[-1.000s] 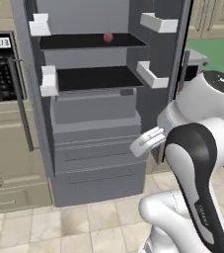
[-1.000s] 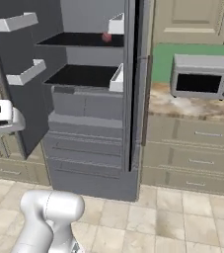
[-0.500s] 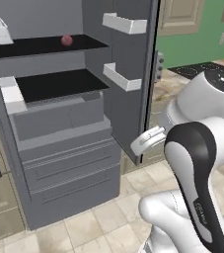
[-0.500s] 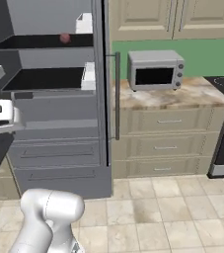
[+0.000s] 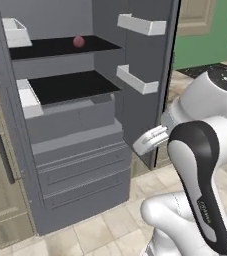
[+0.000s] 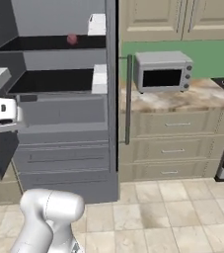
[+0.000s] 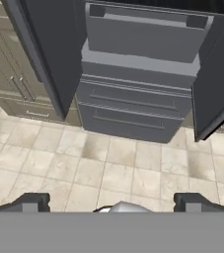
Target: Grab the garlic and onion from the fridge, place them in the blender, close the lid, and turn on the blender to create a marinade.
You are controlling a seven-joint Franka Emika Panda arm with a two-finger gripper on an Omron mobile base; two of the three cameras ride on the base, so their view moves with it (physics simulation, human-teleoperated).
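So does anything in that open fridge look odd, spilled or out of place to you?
Nothing spilled or broken. The fridge stands wide open and nearly bare: one small reddish round item sits on the top shelf. The drawers are shut.

Fridge (image 5: pixel 75 150) top cut off by frame; small reddish item (image 5: pixel 78 41) on shelf too small to identify

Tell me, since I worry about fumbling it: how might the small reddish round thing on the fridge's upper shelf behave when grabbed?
The small reddish round thing looks ball-shaped, so a nudge would probably roll it along the flat dark upper shelf. It sits alone with nothing beside it to stop it. Being small, it is likely light, and its curved sides may slip between the claw's fingers.
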